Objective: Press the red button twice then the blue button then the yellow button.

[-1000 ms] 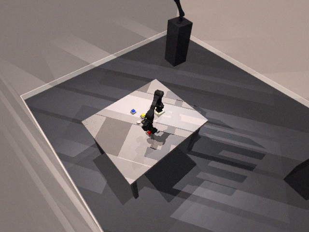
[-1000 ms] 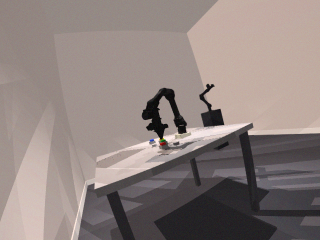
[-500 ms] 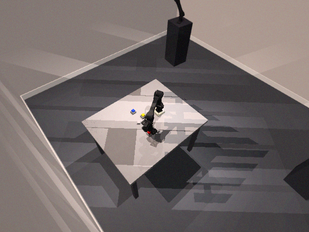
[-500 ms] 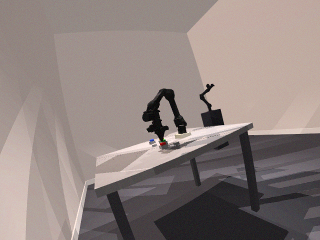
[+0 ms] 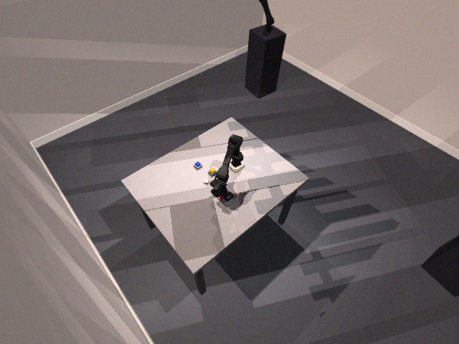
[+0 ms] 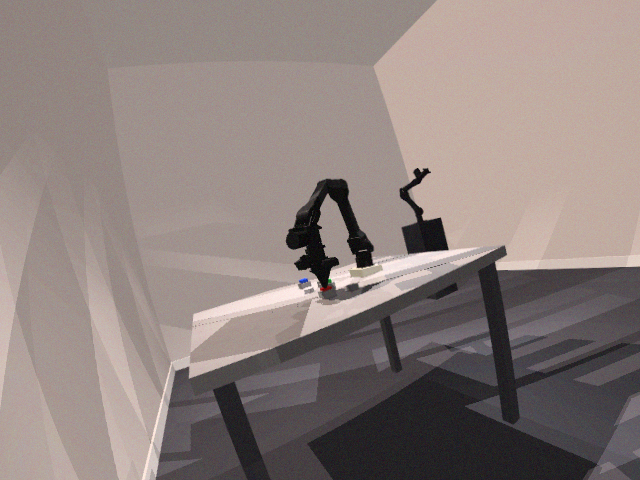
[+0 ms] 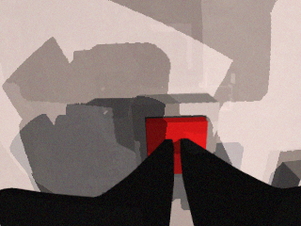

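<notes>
I have the end effector (image 6: 325, 285) (image 7: 176, 146) pressed together, its tips over the red button (image 5: 221, 196) (image 6: 326, 289) (image 7: 188, 129) on the pale table (image 5: 185, 226) (image 6: 248, 330); I cannot tell whether they touch. Angular shadows cross the tabletop. The blue button (image 5: 198, 163) (image 6: 303, 281) and yellow button (image 5: 212, 170) stand apart from it. Around me, beige-grey walls (image 5: 129, 22) (image 6: 232, 129) meet a dark floor (image 5: 148, 122) (image 6: 351, 392) along pale skirting (image 5: 166, 82) (image 6: 155, 439).
</notes>
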Motion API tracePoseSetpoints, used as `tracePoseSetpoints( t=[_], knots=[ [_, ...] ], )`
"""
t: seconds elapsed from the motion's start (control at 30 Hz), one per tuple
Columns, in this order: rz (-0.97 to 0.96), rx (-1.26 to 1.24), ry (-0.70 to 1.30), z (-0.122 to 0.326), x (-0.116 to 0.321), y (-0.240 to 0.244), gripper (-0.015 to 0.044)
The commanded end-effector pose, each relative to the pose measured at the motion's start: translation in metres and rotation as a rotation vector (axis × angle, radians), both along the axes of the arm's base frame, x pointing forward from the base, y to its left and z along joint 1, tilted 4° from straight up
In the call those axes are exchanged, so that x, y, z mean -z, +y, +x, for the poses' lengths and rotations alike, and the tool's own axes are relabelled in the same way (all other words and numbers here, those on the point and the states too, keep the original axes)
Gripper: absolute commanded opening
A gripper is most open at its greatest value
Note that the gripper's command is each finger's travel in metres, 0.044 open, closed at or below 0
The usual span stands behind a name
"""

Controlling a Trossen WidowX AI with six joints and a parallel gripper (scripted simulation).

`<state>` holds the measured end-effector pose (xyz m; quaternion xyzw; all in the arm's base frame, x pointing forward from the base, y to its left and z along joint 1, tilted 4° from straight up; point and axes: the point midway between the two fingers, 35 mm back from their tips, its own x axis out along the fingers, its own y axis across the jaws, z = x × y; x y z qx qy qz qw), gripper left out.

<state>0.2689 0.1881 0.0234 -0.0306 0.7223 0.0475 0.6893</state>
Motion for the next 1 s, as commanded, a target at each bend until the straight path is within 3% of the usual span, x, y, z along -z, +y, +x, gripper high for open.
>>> tracePoseSetpoints(
  t=[0.0, 0.43, 0.6, 0.97],
  knots=[
    [-0.001, 0.004, 0.008, -0.002, 0.003, 0.0, 0.002],
    [-0.001, 0.004, 0.008, -0.002, 0.003, 0.0, 0.002],
    [-0.001, 0.004, 0.008, 0.0, -0.031, -0.001, 0.002],
    [-0.001, 0.004, 0.008, 0.0, -0.022, -0.001, 0.002]
  ],
)
